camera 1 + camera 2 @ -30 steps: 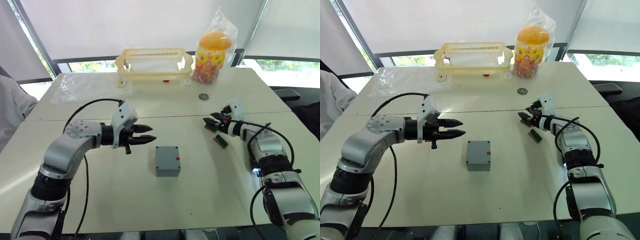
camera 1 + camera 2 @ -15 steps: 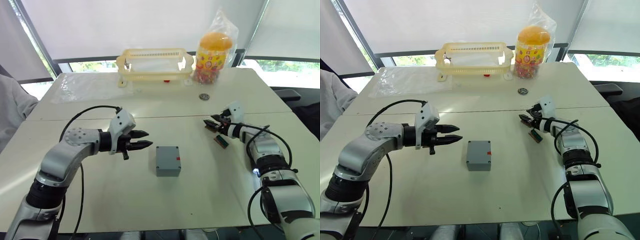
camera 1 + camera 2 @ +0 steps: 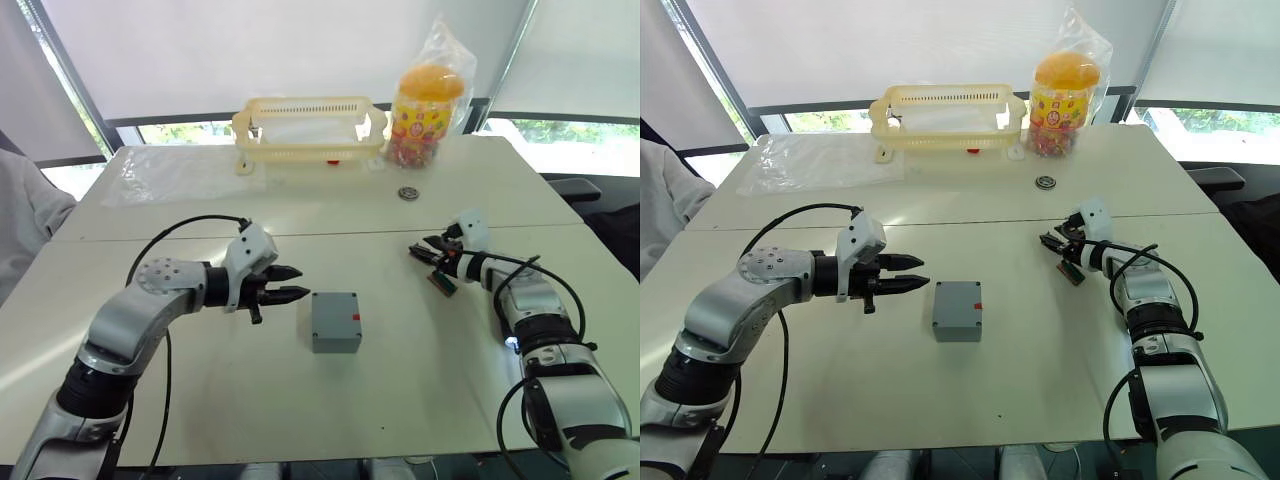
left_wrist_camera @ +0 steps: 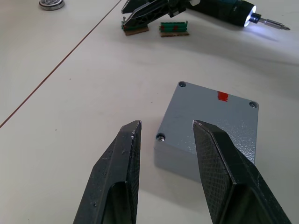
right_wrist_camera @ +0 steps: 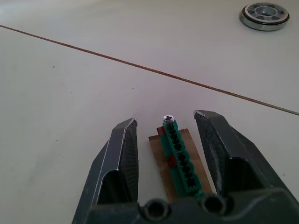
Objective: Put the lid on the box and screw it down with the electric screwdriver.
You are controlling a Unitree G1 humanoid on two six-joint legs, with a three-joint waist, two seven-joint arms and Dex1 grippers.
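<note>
Grey box (image 3: 335,321) sits mid-table, lid on top, screw heads at corners, red mark on top face. My left gripper (image 4: 163,135) spread apart, empty, fingertips just beside box's near corner, not touching. My right gripper (image 5: 166,128) parted too, straddling green terminal block (image 5: 180,161) with screw at its end; contact unclear. Electric screwdriver (image 4: 229,10) lies on table near right gripper, tip lit white. No readable writing on box. Jar label (image 3: 420,125) illegible.

Bare surface (image 3: 840,370) lies open between the left hand (image 3: 923,273) and the box (image 3: 958,309); beyond it, two green terminal blocks (image 4: 174,28) (one between the right hand's (image 3: 1048,242) parted fingers) crowd the electric screwdriver (image 4: 224,9).
</note>
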